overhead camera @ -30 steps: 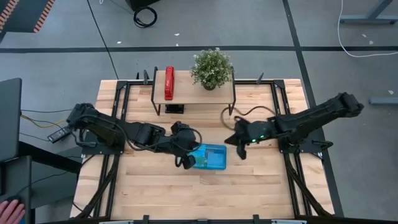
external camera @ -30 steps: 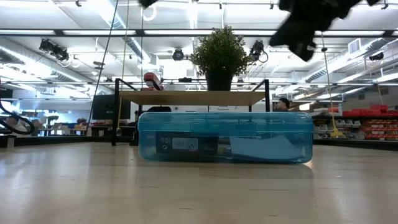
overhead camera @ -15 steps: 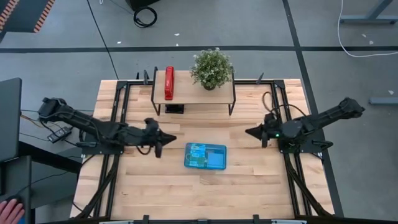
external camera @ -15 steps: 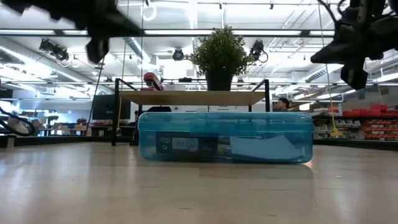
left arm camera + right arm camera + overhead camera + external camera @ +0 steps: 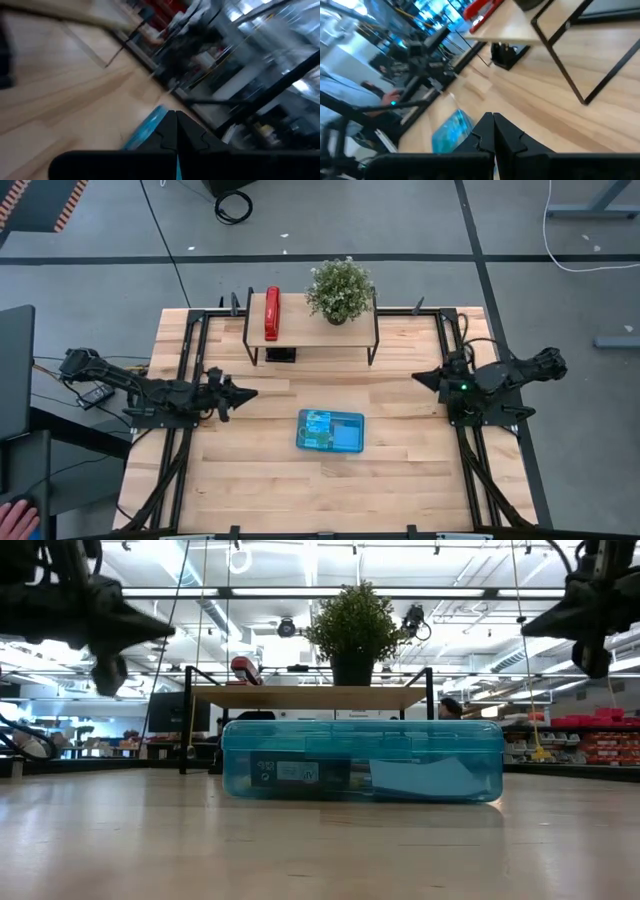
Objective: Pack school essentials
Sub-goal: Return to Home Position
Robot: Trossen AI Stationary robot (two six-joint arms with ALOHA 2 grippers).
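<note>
Light from ceiling strip lamps (image 5: 270,592) is bright and even across the table (image 5: 300,850), with a faint shadow under the blue box (image 5: 362,760).

The table (image 5: 300,490) is pale wood planks, smooth with a low sheen. The case (image 5: 360,745) is translucent blue plastic, glossy. The shelf (image 5: 315,332) has a wood top on thin black metal legs. The stapler (image 5: 271,313) is glossy red. The pot (image 5: 352,670) is dark and matt. The left gripper (image 5: 176,120) and right gripper (image 5: 493,120) look matt black plastic.
</note>
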